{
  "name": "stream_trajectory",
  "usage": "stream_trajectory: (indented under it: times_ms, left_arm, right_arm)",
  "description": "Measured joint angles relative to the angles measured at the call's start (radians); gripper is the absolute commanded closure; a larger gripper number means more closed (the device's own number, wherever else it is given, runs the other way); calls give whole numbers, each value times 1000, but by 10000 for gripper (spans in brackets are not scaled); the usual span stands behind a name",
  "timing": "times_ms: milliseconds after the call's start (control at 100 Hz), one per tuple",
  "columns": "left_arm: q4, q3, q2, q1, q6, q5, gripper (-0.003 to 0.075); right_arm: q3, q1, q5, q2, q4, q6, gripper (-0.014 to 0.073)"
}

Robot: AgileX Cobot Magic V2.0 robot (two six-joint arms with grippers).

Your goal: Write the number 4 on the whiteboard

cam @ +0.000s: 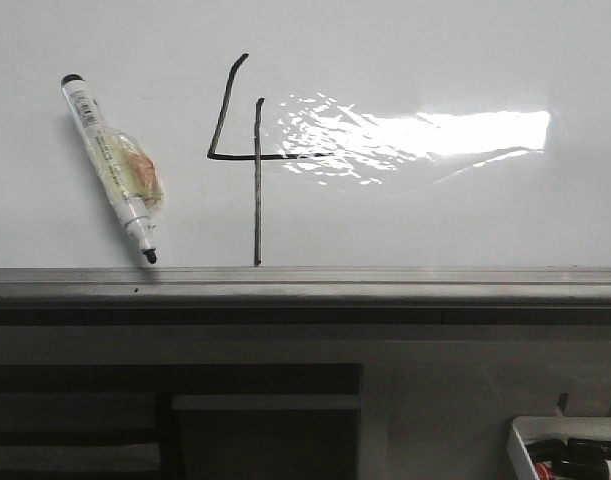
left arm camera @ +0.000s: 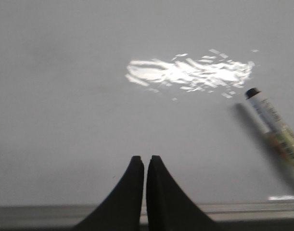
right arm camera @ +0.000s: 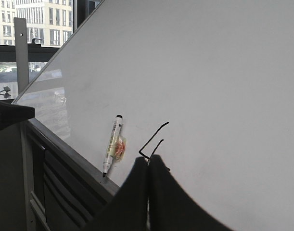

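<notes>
A thin black open-top number 4 [cam: 247, 155] is drawn on the glossy whiteboard [cam: 435, 60], its long stroke reaching down to the grey edge rail [cam: 305, 282]. Part of the 4 also shows in the right wrist view [right arm camera: 154, 139], partly behind my fingers. A white marker [cam: 113, 167] lies uncapped on the board left of the 4, tip down at the rail; it also shows in the left wrist view [left arm camera: 275, 126] and the right wrist view [right arm camera: 112, 144]. My left gripper [left arm camera: 145, 159] is shut and empty. My right gripper [right arm camera: 148, 158] is shut and empty. Neither gripper shows in the front view.
A bright glare patch [cam: 425, 135] lies right of the 4. A small white tray [cam: 567, 450] with markers stands at the lower right. A dark frame with shelves [cam: 175, 420] sits below the rail. Windows and buildings [right arm camera: 38, 29] show beyond the board.
</notes>
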Motion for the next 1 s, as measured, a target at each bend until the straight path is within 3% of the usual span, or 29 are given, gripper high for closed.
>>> stream_trajectory:
  times_ms: [140, 310, 1000]
  left_arm:
    - [-32, 5, -49, 113, 4, 75, 741]
    - [-58, 5, -49, 155, 4, 251, 741]
    - [-62, 5, -49, 155, 4, 258, 741]
  right_arm:
    - [0, 0, -2, 0, 0, 0, 655]
    - [0, 0, -2, 0, 0, 0, 655]
    - [0, 0, -2, 0, 0, 0, 655]
